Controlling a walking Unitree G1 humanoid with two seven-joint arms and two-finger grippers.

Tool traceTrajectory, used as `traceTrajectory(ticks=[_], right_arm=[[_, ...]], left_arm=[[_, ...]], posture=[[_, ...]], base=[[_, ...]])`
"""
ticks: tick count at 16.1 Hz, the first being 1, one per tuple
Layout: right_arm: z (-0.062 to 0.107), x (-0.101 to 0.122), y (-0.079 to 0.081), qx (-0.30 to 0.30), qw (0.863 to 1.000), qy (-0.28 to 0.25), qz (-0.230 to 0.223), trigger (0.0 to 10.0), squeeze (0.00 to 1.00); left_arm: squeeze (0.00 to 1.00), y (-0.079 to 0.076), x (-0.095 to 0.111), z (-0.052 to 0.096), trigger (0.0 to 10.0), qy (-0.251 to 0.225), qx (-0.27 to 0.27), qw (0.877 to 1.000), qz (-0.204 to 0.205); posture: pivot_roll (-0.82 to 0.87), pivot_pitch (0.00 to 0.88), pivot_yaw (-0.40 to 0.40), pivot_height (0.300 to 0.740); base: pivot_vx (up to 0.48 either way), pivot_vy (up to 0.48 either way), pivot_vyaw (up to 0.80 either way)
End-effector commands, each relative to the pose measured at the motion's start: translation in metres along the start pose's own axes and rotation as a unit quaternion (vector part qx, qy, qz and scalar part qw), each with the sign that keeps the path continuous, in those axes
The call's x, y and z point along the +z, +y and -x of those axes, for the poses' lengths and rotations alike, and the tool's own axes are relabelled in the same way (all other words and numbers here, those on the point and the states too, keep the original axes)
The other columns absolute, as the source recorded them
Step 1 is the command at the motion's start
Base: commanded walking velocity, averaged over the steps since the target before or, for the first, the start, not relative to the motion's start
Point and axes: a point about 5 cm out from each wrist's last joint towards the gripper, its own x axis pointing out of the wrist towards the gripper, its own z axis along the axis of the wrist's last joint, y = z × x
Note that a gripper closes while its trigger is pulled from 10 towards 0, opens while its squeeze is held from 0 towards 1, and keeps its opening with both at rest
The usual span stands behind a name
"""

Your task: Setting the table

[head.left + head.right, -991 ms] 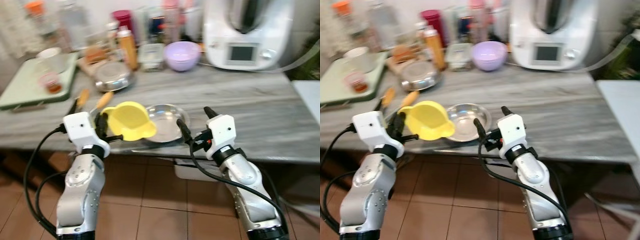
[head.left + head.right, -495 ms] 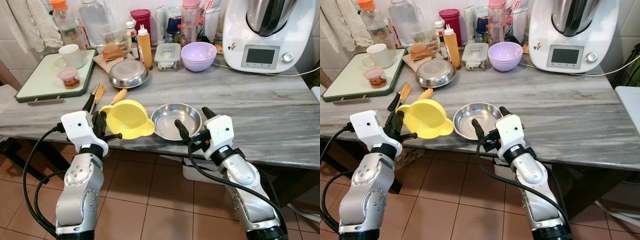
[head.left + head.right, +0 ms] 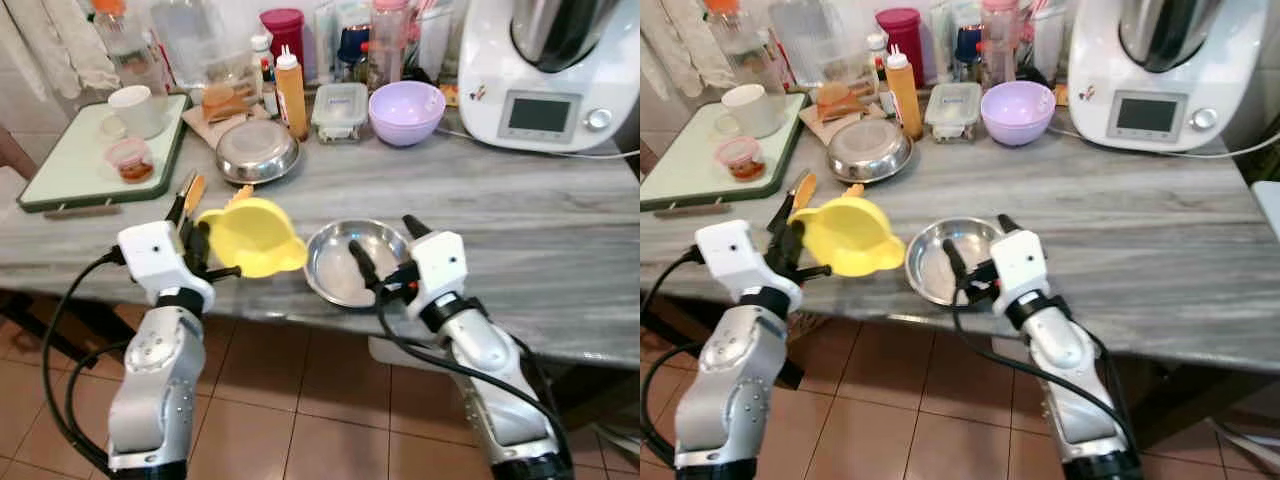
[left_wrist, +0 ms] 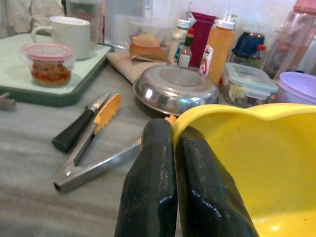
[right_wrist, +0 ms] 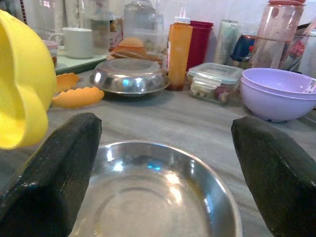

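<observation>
My left gripper (image 3: 208, 252) is shut on the rim of a yellow bowl (image 3: 250, 236), holding it just above the front edge of the grey marble counter (image 3: 520, 215). In the left wrist view both black fingers (image 4: 148, 192) pinch the yellow bowl (image 4: 247, 163) at its edge. A shallow steel bowl (image 3: 352, 262) rests on the counter right of the yellow one. My right gripper (image 3: 385, 255) is open, its fingers (image 5: 54, 173) spread to either side of the steel bowl (image 5: 153, 197), at its near rim.
Orange-tipped tongs (image 3: 186, 195) lie beside the yellow bowl. Behind stand a covered steel dish (image 3: 257, 150), a sauce bottle (image 3: 291, 90), a lidded container (image 3: 340, 108), a purple bowl (image 3: 406, 108), a white kitchen machine (image 3: 555, 65) and a green tray (image 3: 90, 150) with a mug (image 3: 135, 108).
The camera has moved a little, so the counter's front edge sits lower in the picture. The left gripper keeps its hold on the yellow bowl, but the right gripper has shifted a little relative to the steel bowl.
</observation>
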Motion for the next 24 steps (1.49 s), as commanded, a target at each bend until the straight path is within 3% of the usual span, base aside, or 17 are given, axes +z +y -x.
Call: traceTrajectory(ticks=[1, 10, 16, 19, 21, 24], right_arm=[[0.000, 0.004, -0.002, -0.002, 1.000, -0.010, 0.006, 10.0, 0.00], [0.002, 0.004, -0.001, 0.001, 1.000, -0.009, 0.005, 10.0, 0.00], [0.003, 0.005, -0.002, -0.001, 1.000, -0.009, 0.006, 10.0, 0.00], [0.007, 0.007, -0.003, -0.005, 1.000, -0.008, -0.003, 10.0, 0.00], [0.018, 0.015, -0.004, 0.002, 1.000, -0.011, -0.020, 10.0, 0.00], [0.036, 0.017, -0.010, 0.002, 1.000, 0.002, -0.001, 10.0, 0.00]], left_arm=[[0.00, -0.004, 0.002, 0.000, 10.0, -0.005, -0.009, 1.000, 0.004], [0.00, -0.002, -0.001, 0.003, 10.0, 0.007, 0.006, 1.000, 0.007], [0.00, 0.001, -0.002, -0.004, 10.0, 0.016, 0.029, 0.999, -0.001], [0.00, 0.002, 0.007, -0.027, 10.0, 0.014, 0.045, 0.999, -0.008], [0.00, 0.010, 0.017, -0.046, 10.0, 0.013, 0.069, 0.998, 0.002], [0.00, 0.009, 0.022, -0.060, 10.0, 0.030, 0.078, 0.996, 0.021]], posture=[[-0.09, 0.074, 0.108, 0.740], [-0.09, 0.078, 0.103, 0.740], [-0.09, 0.086, 0.107, 0.740], [-0.10, 0.091, 0.111, 0.740], [-0.11, 0.110, 0.124, 0.740], [-0.14, 0.133, 0.140, 0.740]], base=[[0.255, 0.000, 0.00], [0.000, 0.000, 0.00], [0.000, 0.000, 0.00], [0.000, 0.000, 0.00], [0.000, 0.000, 0.00], [0.000, 0.000, 0.00]])
